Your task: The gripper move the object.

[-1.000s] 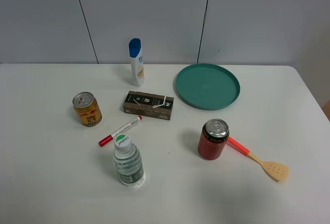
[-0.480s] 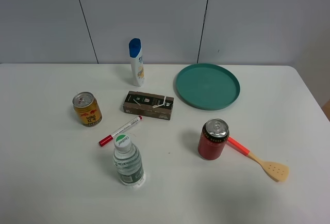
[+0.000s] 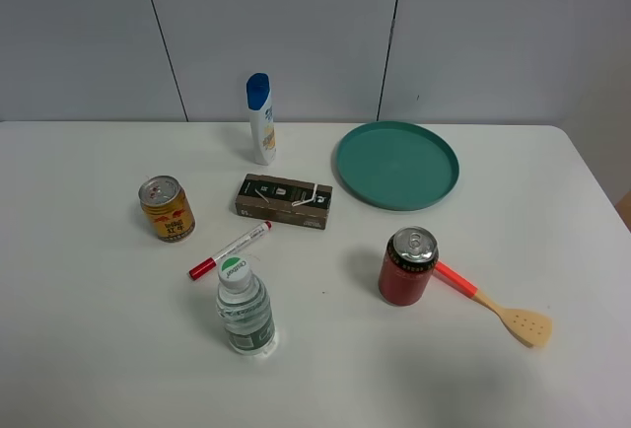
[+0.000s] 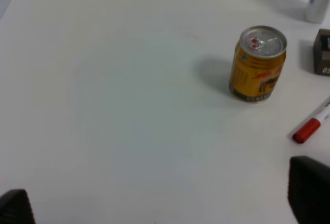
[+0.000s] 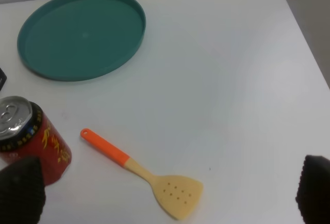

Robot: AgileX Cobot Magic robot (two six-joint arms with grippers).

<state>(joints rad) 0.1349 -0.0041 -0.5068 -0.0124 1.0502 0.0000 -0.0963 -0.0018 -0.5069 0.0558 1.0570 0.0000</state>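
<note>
The object, a flat dark brown box [image 3: 284, 200] with white markings and a white wire-like piece on top, lies near the table's middle in the exterior high view. One end of it shows at the edge of the left wrist view [image 4: 323, 51], and a corner in the right wrist view [image 5: 1, 79]. Neither arm shows in the exterior high view. My left gripper [image 4: 162, 203] is open and empty over bare table, well away from the box. My right gripper [image 5: 165, 195] is open and empty, with the red-handled spatula [image 5: 142, 174] ahead of it.
A yellow can [image 3: 166, 208], a red marker [image 3: 230, 249] and a water bottle [image 3: 243, 311] stand left and in front of the box. A shampoo bottle [image 3: 260, 118] stands behind it, a teal plate [image 3: 396, 165] to its right. A red can [image 3: 408, 266] stands beside the spatula [image 3: 490, 304].
</note>
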